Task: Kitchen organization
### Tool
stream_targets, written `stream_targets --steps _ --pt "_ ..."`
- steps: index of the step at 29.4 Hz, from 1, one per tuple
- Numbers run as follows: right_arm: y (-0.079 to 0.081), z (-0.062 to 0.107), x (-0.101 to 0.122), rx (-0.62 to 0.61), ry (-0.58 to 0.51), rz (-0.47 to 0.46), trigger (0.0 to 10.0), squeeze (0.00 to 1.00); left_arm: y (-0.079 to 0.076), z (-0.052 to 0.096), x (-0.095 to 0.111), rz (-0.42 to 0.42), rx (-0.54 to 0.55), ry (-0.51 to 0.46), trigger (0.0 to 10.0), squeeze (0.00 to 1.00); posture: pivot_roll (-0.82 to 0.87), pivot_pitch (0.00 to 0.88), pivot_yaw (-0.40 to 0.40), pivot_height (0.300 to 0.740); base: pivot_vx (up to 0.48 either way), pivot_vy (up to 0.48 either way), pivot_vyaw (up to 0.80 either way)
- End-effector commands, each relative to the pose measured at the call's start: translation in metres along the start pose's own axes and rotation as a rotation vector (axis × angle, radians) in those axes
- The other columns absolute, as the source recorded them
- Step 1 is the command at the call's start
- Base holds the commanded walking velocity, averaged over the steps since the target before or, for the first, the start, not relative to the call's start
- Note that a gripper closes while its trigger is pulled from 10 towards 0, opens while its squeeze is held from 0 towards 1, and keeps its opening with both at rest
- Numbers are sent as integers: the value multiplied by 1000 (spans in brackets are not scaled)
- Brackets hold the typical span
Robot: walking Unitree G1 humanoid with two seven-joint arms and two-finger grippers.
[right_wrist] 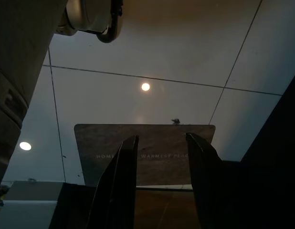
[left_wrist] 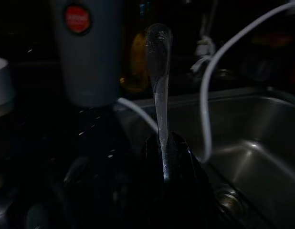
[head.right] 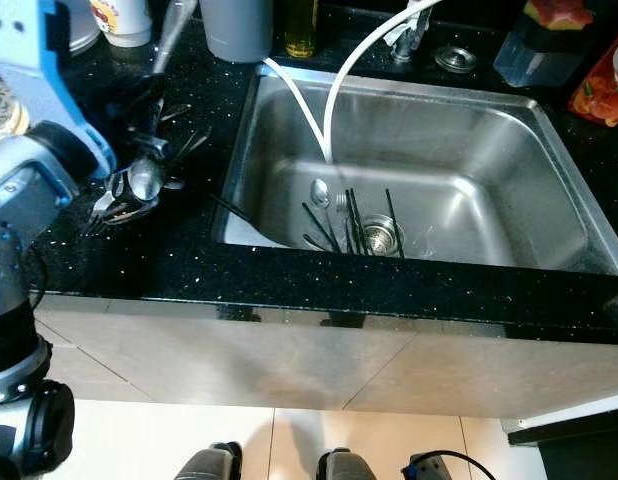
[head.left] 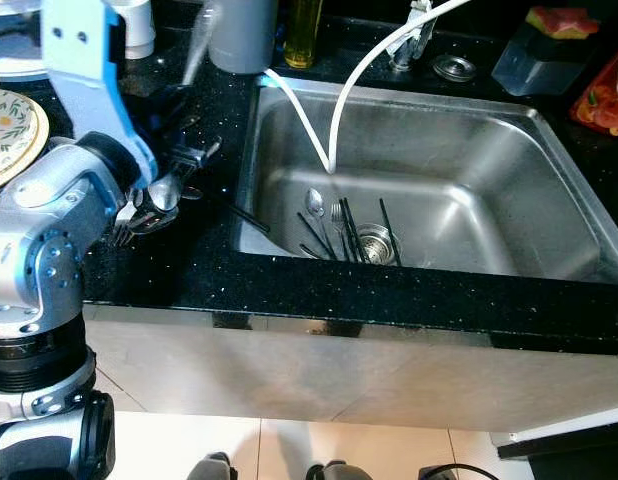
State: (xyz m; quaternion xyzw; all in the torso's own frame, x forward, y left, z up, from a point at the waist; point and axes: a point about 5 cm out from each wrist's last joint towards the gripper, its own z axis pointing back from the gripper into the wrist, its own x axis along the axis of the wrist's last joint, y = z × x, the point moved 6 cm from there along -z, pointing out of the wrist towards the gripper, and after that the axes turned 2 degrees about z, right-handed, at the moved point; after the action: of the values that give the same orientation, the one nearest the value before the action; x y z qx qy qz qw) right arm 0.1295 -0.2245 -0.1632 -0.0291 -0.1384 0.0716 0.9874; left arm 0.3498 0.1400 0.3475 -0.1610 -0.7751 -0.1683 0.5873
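My left gripper (head.left: 175,100) is over the black counter (head.left: 169,270), left of the sink, shut on a silver utensil (head.left: 199,45). The utensil's handle (left_wrist: 158,71) sticks up from the dark gripper (left_wrist: 164,143) toward a grey cup (head.left: 244,35) at the sink's back left corner. A small pile of silver cutlery (head.left: 154,200) lies on the counter just below the gripper. In the steel sink (head.left: 469,150), a spoon (head.left: 314,203), a fork and black chopsticks (head.left: 347,235) lie by the drain (head.left: 376,241). My right gripper (right_wrist: 162,143) hangs open over the floor tiles.
A white hose (head.left: 334,110) loops into the sink from the tap. A patterned plate (head.left: 9,130) lies far left. A yellow bottle (head.left: 302,35) and white cup (head.left: 139,25) stand at the back, a plastic container (head.left: 544,50) and red packet (head.left: 604,100) to the right.
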Motion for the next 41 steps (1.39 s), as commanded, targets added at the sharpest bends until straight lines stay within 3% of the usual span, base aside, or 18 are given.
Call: stream_targets --steps 1,12,16,18,24,27,34,41 --pt "1 0 -11 -3 24 -29 10000 0 -9 -1 7 -22 -53 -26 10000 0 112 145 -70 740 0 0 0" --pt "3 0 -10 -6 15 -40 10000 0 -17 -10 6 -82 -132 -52 10000 0 110 145 -66 740 0 0 0" --pt "3 0 -11 -9 19 -37 10000 0 -31 -17 -1 -124 -211 -56 10000 0 99 154 -63 740 0 0 -747" --pt "3 0 -15 -15 24 -47 10000 0 -37 -28 -8 -170 -250 -54 10000 0 82 165 -58 740 0 0 -303" --pt "2 0 -21 -16 33 -49 10000 0 -35 -38 -13 -220 -260 -47 10000 0 62 180 -51 740 0 0 0" --pt "1 2 -33 -20 52 -57 10000 0 -46 -45 -23 -275 -378 -32 10000 0 42 204 -42 740 0 0 0" --pt "1 4 -53 -25 81 -78 10000 0 -73 -41 -46 -305 -591 -14 10000 0 -3 240 -22 740 0 0 0" --pt "0 7 -69 -29 106 -94 10000 0 -82 -48 -62 -329 -657 6 10000 0 -33 265 -15 740 0 0 0"
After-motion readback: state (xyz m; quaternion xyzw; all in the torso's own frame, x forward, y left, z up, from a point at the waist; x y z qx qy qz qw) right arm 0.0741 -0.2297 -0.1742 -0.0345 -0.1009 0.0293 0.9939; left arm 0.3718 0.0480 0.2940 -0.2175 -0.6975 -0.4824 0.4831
